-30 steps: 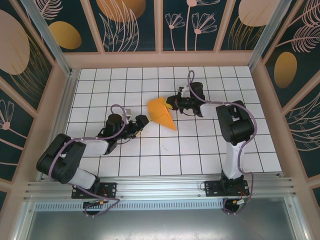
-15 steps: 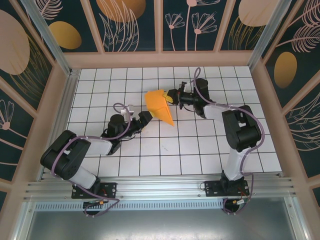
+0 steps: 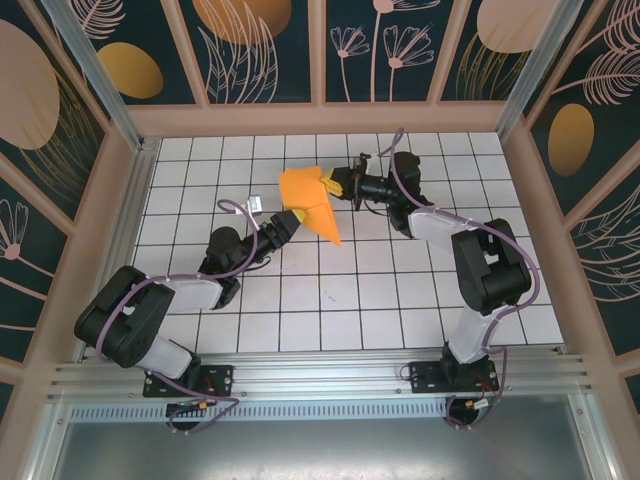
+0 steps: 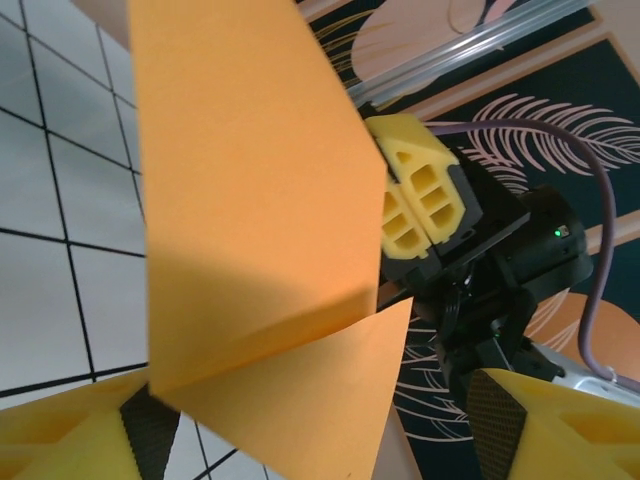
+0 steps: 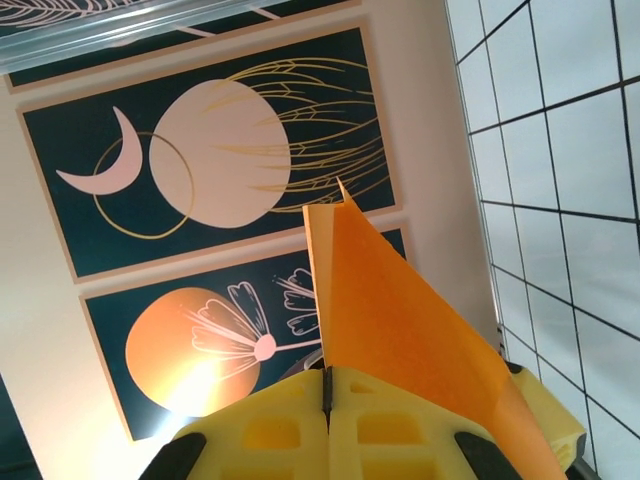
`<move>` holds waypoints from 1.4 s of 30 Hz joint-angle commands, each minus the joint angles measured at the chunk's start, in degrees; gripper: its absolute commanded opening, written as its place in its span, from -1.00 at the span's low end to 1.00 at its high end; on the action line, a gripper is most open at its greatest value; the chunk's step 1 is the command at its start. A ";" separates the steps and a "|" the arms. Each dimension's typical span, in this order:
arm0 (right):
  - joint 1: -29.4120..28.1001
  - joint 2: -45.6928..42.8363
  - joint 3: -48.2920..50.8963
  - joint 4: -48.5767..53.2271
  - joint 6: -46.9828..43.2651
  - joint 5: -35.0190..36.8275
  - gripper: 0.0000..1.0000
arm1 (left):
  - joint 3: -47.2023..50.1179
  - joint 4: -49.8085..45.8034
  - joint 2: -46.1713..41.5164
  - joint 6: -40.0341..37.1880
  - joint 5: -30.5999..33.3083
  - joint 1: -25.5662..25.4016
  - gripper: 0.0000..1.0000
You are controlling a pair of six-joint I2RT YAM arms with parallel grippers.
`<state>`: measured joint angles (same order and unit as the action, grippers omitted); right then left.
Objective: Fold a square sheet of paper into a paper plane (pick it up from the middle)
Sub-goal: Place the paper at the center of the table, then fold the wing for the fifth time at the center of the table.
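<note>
The square sheet of paper (image 3: 308,200) is orange and folded into a pointed wedge with a crease, held off the table with its tip toward the near side. My right gripper (image 3: 337,183) is shut on its far right edge; in the right wrist view the yellow pads (image 5: 290,425) meet on the paper (image 5: 400,300). My left gripper (image 3: 286,224) reaches up from the near left and stands open. In the left wrist view the paper (image 4: 250,200) hangs between the spread fingertips (image 4: 60,435) of the left gripper (image 4: 310,440), apart from both, with the right gripper (image 4: 415,195) behind it.
The white grid table (image 3: 340,300) lies below both arms. Patterned dark walls (image 3: 260,50) and a wooden frame close the back and sides. An aluminium rail (image 3: 320,375) runs along the near edge by the arm bases.
The right gripper has lifted the paper almost straight up. The left gripper has risen and reached toward it, ending with its fingers either side of the paper's lower part.
</note>
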<state>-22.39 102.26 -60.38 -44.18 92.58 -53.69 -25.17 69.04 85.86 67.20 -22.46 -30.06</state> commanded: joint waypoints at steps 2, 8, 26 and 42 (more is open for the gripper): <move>-0.21 -2.87 -1.73 -3.82 2.85 -0.80 -0.86 | -0.36 6.93 -1.36 -0.60 -0.20 -0.42 0.27; -0.11 -2.85 -1.38 -4.25 3.35 -0.41 -0.86 | 0.98 8.37 -1.69 -0.17 1.17 -0.42 -0.18; 3.93 -8.97 -0.30 33.95 -35.58 13.42 0.35 | -1.77 -17.80 -0.67 -5.31 2.43 -0.43 -0.95; -3.50 -7.15 3.20 46.76 -61.70 27.14 0.49 | -9.63 -36.97 8.50 -17.64 -3.53 -0.28 -0.95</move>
<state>-24.56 93.73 -57.01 0.80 35.83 -29.65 -33.34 35.09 94.19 54.00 -24.05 -30.06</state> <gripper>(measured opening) 0.748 0.057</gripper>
